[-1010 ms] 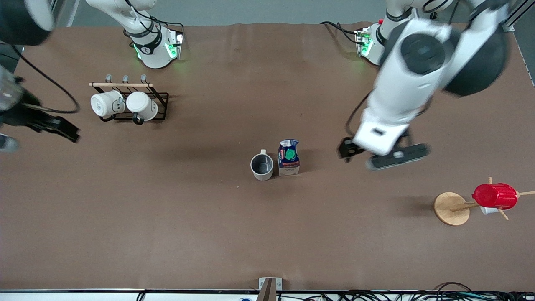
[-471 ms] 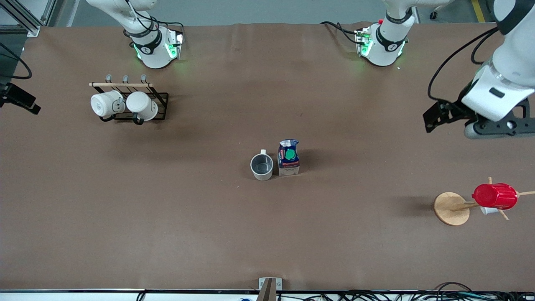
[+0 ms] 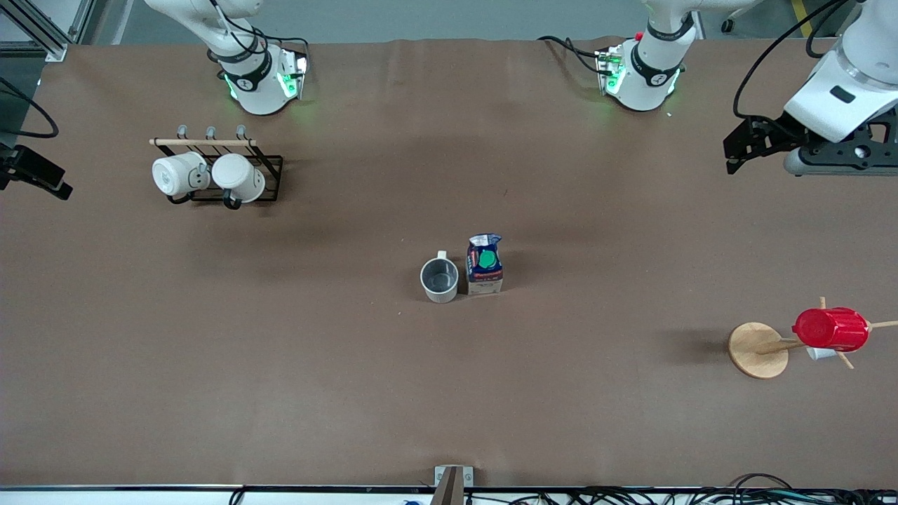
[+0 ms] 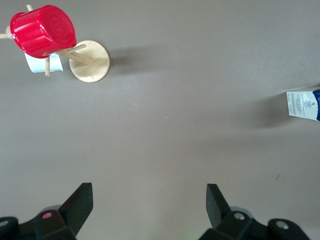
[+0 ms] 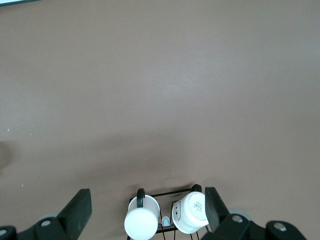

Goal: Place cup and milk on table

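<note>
The cup (image 3: pixel 440 280), a small beige-white mug with a grey inside, stands upright mid-table (image 3: pixel 337 393). The milk (image 3: pixel 485 264), a blue and white carton with a green cap, stands upright right beside it; whether they touch I cannot tell. One edge of the milk shows in the left wrist view (image 4: pixel 303 105). My left gripper (image 3: pixel 735 151) hangs open and empty over the left arm's end of the table, also open in its wrist view (image 4: pixel 147 200). My right gripper (image 3: pixel 38 177) is at the right arm's table edge, open and empty in its wrist view (image 5: pixel 146 207).
A black wire rack (image 3: pixel 270 168) with two white mugs (image 3: pixel 179 174) (image 3: pixel 238 177) with dark marks on them stands near the right arm's base; the mugs show in the right wrist view (image 5: pixel 142 222). A red ribbed cup (image 3: pixel 831 328) hangs on a wooden stand with a round disc base (image 3: pixel 754 349).
My left arm has swung from beside the milk out to the left arm's end of the table. My right gripper has pulled back toward the table edge. Cup and milk have not moved.
</note>
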Controlling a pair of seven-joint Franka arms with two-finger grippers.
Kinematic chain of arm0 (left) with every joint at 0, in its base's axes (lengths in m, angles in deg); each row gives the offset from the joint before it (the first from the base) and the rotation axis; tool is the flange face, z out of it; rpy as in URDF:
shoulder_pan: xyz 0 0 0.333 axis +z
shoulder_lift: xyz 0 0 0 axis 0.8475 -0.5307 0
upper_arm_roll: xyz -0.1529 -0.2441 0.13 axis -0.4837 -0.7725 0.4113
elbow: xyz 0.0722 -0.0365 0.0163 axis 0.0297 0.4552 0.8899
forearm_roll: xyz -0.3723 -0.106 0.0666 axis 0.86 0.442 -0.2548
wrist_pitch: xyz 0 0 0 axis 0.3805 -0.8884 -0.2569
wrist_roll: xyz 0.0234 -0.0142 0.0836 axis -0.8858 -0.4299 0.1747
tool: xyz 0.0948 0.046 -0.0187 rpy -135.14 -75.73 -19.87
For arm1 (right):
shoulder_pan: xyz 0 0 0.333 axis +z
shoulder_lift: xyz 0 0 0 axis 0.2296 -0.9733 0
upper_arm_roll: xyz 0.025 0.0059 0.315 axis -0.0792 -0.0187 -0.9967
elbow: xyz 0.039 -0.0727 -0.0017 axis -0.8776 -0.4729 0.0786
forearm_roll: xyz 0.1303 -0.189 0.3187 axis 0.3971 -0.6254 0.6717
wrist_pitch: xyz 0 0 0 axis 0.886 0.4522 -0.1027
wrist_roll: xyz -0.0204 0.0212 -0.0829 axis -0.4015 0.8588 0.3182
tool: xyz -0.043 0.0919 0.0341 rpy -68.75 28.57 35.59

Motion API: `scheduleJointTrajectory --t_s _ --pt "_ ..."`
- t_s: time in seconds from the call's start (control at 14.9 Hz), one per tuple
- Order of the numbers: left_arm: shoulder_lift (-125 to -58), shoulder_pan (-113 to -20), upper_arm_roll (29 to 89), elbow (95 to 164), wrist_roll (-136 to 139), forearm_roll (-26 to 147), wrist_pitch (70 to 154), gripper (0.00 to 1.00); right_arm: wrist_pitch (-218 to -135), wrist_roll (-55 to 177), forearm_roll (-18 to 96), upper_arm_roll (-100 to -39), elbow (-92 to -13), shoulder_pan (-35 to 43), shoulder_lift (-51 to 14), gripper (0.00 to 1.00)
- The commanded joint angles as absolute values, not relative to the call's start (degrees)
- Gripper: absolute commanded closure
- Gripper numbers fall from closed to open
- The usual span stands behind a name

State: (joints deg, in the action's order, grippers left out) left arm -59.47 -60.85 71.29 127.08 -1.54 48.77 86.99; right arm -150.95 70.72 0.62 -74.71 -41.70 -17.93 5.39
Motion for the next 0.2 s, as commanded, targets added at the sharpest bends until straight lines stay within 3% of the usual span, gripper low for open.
scheduleJointTrajectory --t_s 0.0,0.13 --pt "-58.59 -59.53 71.26 127.02 -3.54 50.33 86.10 0.00 -149.90 70.93 3.20 -74.74 -40.58 -18.02 5.28 0.00" --pt "-58.94 -59.53 71.26 126.22 -3.37 50.33 83.90 0.00 -149.55 70.23 3.20 -74.74 -40.58 -18.11 5.28 0.00"
